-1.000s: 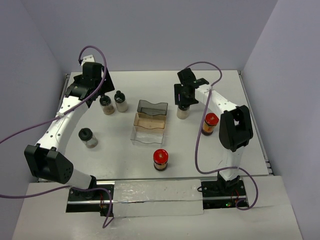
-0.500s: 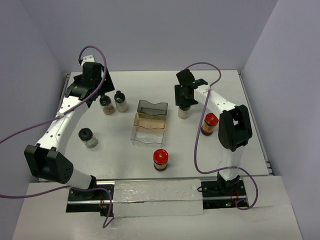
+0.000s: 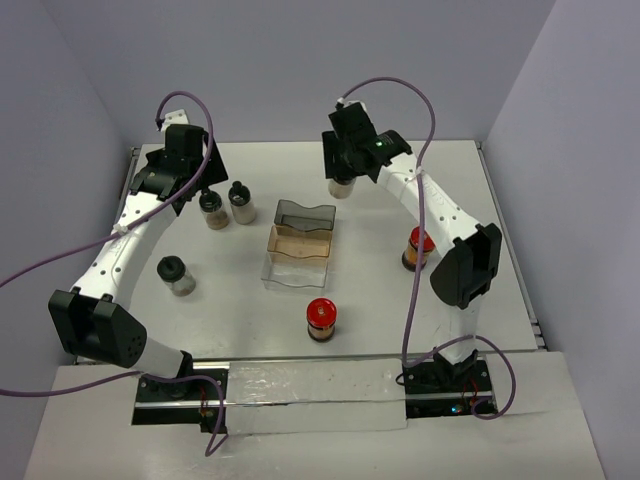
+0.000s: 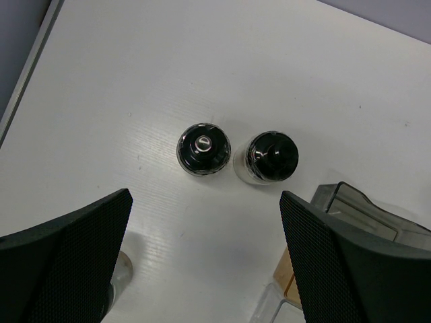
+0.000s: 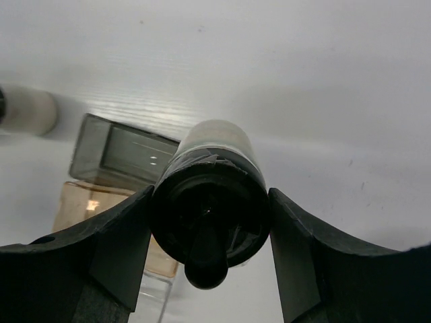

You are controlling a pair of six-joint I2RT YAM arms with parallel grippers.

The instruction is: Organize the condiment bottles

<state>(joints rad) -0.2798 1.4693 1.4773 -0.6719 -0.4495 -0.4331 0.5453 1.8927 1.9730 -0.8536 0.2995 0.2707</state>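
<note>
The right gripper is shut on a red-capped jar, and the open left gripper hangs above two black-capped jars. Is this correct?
Not quite: the jar in the right gripper has a black cap, not red, as the right wrist view shows. The rest holds: the open left gripper hangs above two black-capped jars.

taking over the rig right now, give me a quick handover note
Left claw: open, empty, above the far-left jar and neighbour jar, both black-capped, side by side left of the tray.
Right claw: shut on the held jar, black-capped, beyond the tray's far end.
Others: lone black-capped jar near left; front red-capped jar before the tray; right red-capped jar partly behind the right arm.
Done: one jar gripped; none in the tray.
Left: place the held jar, sort the other five.
</note>
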